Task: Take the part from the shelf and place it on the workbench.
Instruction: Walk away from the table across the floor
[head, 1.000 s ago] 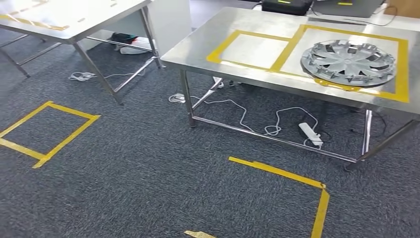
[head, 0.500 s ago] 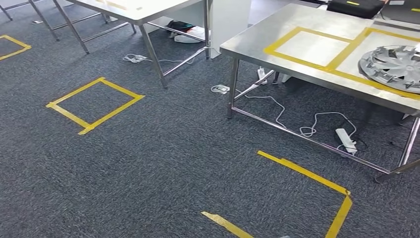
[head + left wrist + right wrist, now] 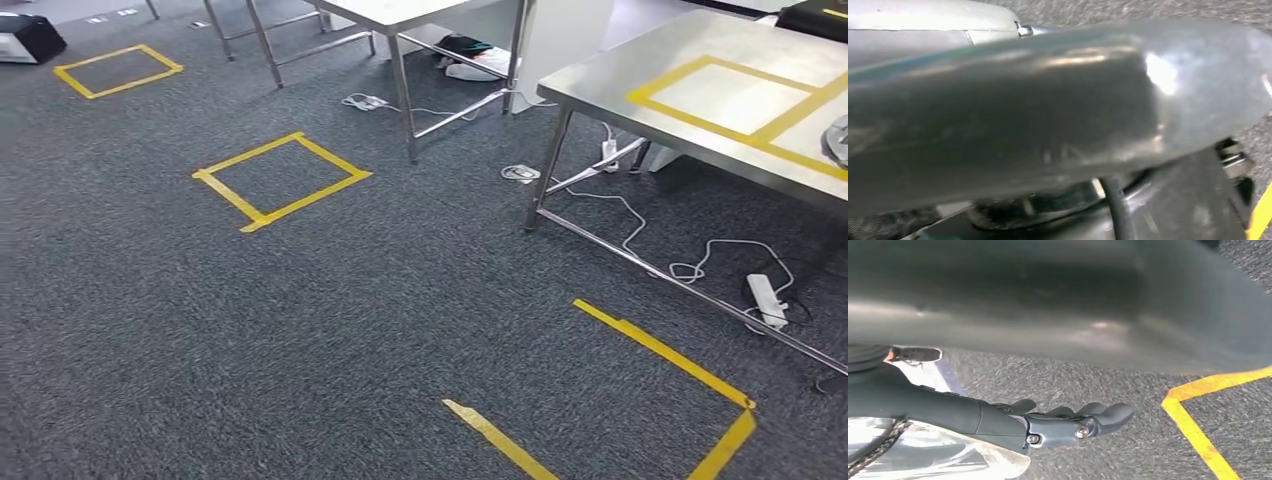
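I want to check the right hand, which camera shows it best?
The right wrist view: the right hand hangs above the carpet, dark fingers loosely extended, holding nothing. The head view looks at floor and tables, and the left wrist view at a blurred grey cover, so neither helps with that hand.

Dark grey speckled carpet covers the floor, marked with squares of yellow tape — one closed square near the middle, a smaller one farther off, and an open-cornered outline close by. A stainless steel table with yellow tape rectangles on its top stands to the right on thin metal legs. Under it lie white cables and a white power strip. A second steel table stands beyond — white cords on the carpet below it.
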Available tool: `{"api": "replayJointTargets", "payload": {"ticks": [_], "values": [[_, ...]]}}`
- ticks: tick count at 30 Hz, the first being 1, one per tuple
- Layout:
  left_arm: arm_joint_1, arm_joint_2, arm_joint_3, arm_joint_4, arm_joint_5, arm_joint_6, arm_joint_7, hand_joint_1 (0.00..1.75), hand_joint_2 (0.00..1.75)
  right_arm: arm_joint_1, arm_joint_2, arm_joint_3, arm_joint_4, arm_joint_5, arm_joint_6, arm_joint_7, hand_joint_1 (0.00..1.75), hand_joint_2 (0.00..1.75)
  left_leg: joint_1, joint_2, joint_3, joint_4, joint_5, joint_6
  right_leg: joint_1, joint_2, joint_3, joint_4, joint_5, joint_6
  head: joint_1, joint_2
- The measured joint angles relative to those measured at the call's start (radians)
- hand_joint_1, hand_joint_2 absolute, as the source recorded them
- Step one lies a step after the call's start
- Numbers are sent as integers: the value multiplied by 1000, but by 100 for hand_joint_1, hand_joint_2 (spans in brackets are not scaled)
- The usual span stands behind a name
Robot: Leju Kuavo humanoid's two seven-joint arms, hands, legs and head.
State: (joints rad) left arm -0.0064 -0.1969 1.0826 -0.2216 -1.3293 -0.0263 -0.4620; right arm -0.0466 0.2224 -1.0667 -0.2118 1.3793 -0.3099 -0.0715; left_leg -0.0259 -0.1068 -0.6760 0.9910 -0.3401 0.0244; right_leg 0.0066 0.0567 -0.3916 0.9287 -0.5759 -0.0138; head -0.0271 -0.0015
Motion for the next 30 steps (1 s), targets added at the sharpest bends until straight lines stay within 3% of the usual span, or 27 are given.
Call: {"api": "replayJointTargets", "payload": {"ticks": [1,2,4,5,6,7,9,11,12,14,16,17,18,19,20,21,22,23,24,26,28,30], "values": [[2,1,0,0,0,0,0,0,0,1,1,0,0,0,0,0,0,0,1,19,-9,26,-36,-6,-2,-18,-10,0,11,-6,-2,0],[2,1,0,0,-1,0,-1,0,0,2,1,0,0,1,0,0,0,0,5,47,-21,72,-91,-12,-3,-37,-20,-1,22,-9,-4,0],[0,2,0,0,-3,0,-4,0,0,6,1,-1,0,2,-1,0,0,0,18,84,-43,208,-195,-30,-2,-76,-45,1,41,-10,-7,0],[-1,2,0,0,-3,-1,-6,0,0,7,1,-2,0,3,-2,0,0,0,26,91,-45,267,-215,-38,-2,-96,-59,3,50,-6,-7,0],[0,2,0,0,-4,-1,-8,0,0,7,1,-2,0,3,-2,0,0,0,36,96,-36,301,-210,-47,-3,-115,-75,7,59,-2,-7,0],[1,2,0,0,-5,-1,-9,0,0,6,0,-3,0,3,-3,0,0,0,45,101,-12,302,-187,-56,-5,-132,-92,12,66,3,-7,0],[1,2,0,0,-8,-1,-11,0,0,3,0,-5,0,4,-5,-1,0,0,60,128,85,203,-150,-72,-9,-159,-118,29,76,14,-7,0],[-2,0,0,0,-11,0,-13,0,0,0,-1,-5,0,5,-9,-3,0,0,59,161,186,61,-171,-70,-10,-180,-137,50,84,28,-6,0],[-3,-1,0,-1,-11,0,-14,0,0,-1,-1,-6,0,6,-11,-4,0,0,55,169,210,16,-187,-63,-12,-188,-144,57,89,35,-6,0],[1,0,0,-1,-13,2,-15,0,0,-4,-1,-6,0,6,-14,-8,0,0,46,159,207,-8,-193,-41,-19,-201,-153,63,98,53,-5,0],[7,2,0,-1,-16,5,-17,0,0,-4,0,-6,0,7,-18,-11,0,0,41,144,191,-11,-180,-19,-27,-161,-172,91,71,65,-3,0],[7,3,0,-1,-19,6,-19,0,0,-3,0,-6,0,7,-19,-12,0,0,39,135,181,-13,-171,-9,-29,-127,-191,133,36,66,-1,0],[5,3,0,-1,-22,8,-21,0,0,-1,0,-7,0,7,-22,-14,0,0,35,125,169,-12,-162,0,-28,-92,-215,195,-8,65,1,0],[3,3,0,-1,-24,9,-23,0,0,1,0,-7,0,7,-24,-16,0,0,31,112,157,-12,-154,6,-26,-72,-240,264,-45,61,2,0],[2,2,0,-1,-27,10,-25,0,0,3,0,-7,0,7,-26,-18,0,0,25,99,146,-12,-147,10,-22,-63,-260,322,-66,57,2,0],[2,2,0,-1,-29,11,-27,0,0,4,0,-8,0,7,-28,-20,0,0,20,86,136,-12,-140,12,-18,-59,-265,351,-66,51,2,0],[3,1,0,-1,-30,13,-29,0,0,4,0,-8,0,7,-30,-21,0,0,16,72,129,-12,-135,14,-15,-56,-252,342,-48,44,2,0],[4,1,1,-1,-32,14,-30,0,0,4,0,-8,0,7,-32,-23,0,0,12,58,123,-12,-130,14,-10,-50,-218,295,-19,36,2,0],[5,1,1,-1,-33,15,-31,0,0,4,0,-8,0,8,-33,-24,0,0,10,45,120,-11,-125,14,-6,-33,-170,222,8,27,2,0],[3,-1,1,-1,-36,17,-32,0,0,4,0,-9,0,9,-37,-27,0,0,5,22,111,-5,-119,10,-3,9,-83,87,26,15,2,0],[1,-1,1,-1,-39,18,-33,0,0,3,0,-9,0,11,-41,-29,0,0,1,1,104,2,-116,4,-3,21,-55,37,13,13,2,0],[3,0,1,-1,-40,18,-33,0,0,4,1,-9,0,12,-45,-30,0,0,2,-4,99,16,-118,-4,-6,-4,-50,30,13,10,2,0]]}}
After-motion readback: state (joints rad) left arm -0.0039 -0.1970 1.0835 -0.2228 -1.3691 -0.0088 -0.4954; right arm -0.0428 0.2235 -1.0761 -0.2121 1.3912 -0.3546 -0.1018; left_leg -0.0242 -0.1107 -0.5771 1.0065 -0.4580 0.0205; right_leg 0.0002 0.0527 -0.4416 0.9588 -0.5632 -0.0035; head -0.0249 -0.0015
